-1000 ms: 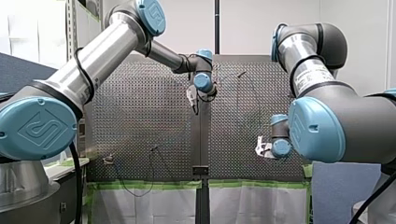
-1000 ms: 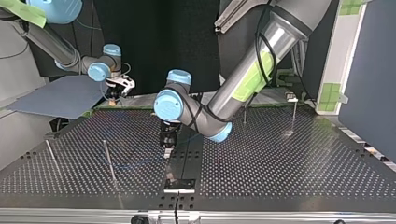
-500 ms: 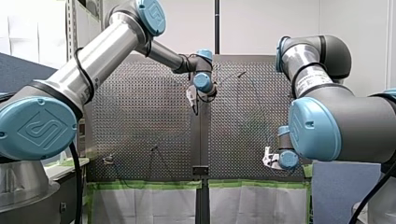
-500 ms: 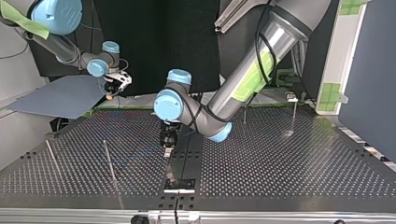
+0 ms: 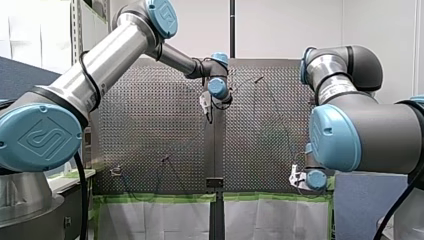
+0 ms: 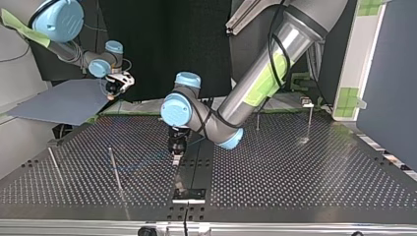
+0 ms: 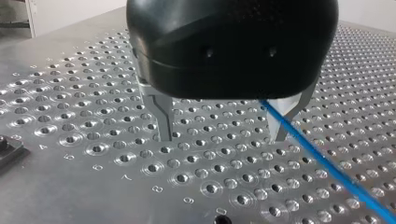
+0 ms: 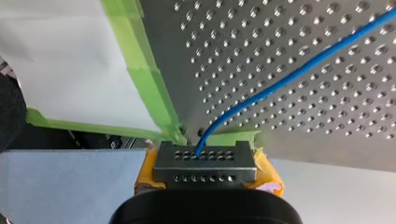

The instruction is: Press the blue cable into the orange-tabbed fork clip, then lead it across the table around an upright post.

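At the table (image 8: 233,37) edge, right end effector (image 8: 205,163) pinches the blue cable (image 8: 299,70); left end effector (image 7: 224,133) spread

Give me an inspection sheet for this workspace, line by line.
Surface: perforated table, green tape along one edge.
Job's things: blue cable runs over the table from the right hand; upright post standing; fork clip not made out.
Clutter: nothing seen.
Hands: left hand open over the table, cable passing beside one finger; right hand shut on the cable, past the table's edge.
Cables: black cable on my left arm.
Surroundings: blue-grey sheet beside the table.
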Controlling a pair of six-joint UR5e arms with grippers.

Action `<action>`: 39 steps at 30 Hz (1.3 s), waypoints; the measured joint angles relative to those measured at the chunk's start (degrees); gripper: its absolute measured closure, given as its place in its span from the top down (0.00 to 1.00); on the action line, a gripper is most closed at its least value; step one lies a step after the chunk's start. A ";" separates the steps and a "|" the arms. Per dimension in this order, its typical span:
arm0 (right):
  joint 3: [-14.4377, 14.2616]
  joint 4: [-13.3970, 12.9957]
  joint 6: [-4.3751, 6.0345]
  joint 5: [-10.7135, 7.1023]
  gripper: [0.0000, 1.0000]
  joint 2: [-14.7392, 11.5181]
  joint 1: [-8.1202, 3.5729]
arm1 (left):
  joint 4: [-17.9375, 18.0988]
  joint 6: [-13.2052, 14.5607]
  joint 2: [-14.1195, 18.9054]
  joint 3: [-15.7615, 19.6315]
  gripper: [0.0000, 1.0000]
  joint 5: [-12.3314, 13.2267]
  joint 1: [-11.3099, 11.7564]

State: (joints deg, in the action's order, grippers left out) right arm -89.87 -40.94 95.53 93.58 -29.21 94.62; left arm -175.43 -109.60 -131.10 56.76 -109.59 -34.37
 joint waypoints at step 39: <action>0.02 -0.74 0.09 -0.03 0.00 0.41 -1.42 | -15.15 -1.62 3.88 0.00 1.00 -3.87 -1.69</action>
State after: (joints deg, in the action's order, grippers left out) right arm -89.85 -41.68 95.62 93.55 -28.80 93.20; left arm -190.58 -111.22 -127.22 56.75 -113.46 -36.06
